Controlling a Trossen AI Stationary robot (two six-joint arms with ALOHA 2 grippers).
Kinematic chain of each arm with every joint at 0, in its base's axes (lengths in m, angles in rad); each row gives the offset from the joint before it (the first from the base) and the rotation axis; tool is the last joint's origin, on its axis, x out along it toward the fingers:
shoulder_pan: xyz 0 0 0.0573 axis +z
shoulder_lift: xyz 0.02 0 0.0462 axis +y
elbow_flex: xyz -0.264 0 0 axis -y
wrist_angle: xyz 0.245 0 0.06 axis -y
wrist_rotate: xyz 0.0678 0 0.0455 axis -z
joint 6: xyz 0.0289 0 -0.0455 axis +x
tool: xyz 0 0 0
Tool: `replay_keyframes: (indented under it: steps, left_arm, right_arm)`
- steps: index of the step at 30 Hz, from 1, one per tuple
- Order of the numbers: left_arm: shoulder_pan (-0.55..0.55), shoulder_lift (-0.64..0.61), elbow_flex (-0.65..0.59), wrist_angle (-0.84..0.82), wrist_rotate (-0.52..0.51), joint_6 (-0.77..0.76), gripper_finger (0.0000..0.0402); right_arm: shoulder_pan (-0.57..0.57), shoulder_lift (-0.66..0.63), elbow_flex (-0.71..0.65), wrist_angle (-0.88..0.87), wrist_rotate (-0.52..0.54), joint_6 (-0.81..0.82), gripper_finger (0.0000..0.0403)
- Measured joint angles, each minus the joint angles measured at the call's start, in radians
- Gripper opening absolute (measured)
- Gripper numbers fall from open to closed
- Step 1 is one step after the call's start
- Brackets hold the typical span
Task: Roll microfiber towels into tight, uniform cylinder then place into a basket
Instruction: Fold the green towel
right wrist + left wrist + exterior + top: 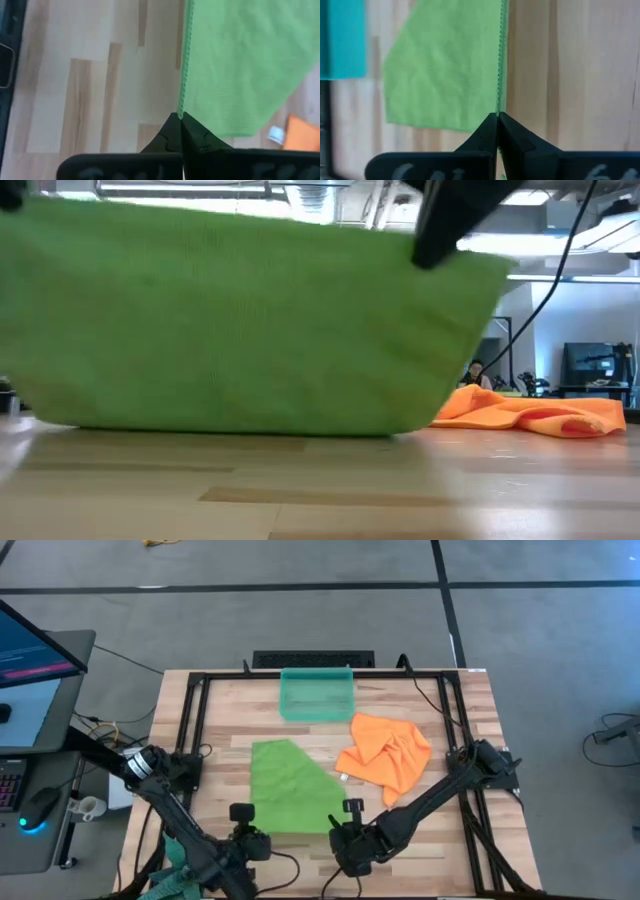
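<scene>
Green towel (240, 330) near edge pinched by both grippers (498, 120) (180, 119)

Quick count for you, operator, taking the table centre as the clock's hub. Two microfiber towels: one lime green towel (291, 786) held up at about six o'clock, and one orange towel (385, 752) crumpled at about three o'clock. One teal basket (317, 694) sits at twelve o'clock. You've got two arms on the job, so two grippers: the left gripper (243, 837) at seven o'clock and the right gripper (351, 831) at five o'clock. One wooden table (232, 707) is under it all. One monitor (35, 688) stands off at nine o'clock.
</scene>
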Motion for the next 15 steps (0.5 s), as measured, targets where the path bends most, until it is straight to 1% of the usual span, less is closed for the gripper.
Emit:
replay_keyframes:
  steps: [3, 4, 7, 10, 15]
  left_arm:
    - [-0.014, 0.0, 0.062, -0.111, -0.016, -0.016, 0.0]
    - [-0.015, 0.0, 0.078, -0.124, -0.024, -0.016, 0.0]
    - [-0.017, -0.014, 0.114, -0.12, -0.027, 0.073, 0.0]
    - [-0.008, -0.043, 0.154, -0.121, -0.046, 0.126, 0.0]
    - [0.008, -0.111, 0.165, -0.123, -0.109, 0.202, 0.0]
  right_arm:
    - [0.003, 0.0, 0.054, -0.054, 0.034, -0.028, 0.0006]
    - [0.003, 0.0, 0.072, -0.085, 0.05, -0.043, 0.0008]
    - [-0.012, 0.0, 0.144, -0.214, 0.103, -0.059, 0.0012]
    - [-0.033, -0.001, 0.23, -0.354, 0.15, -0.054, 0.0009]
    - [-0.067, -0.001, 0.354, -0.494, 0.178, -0.081, 0.0005]
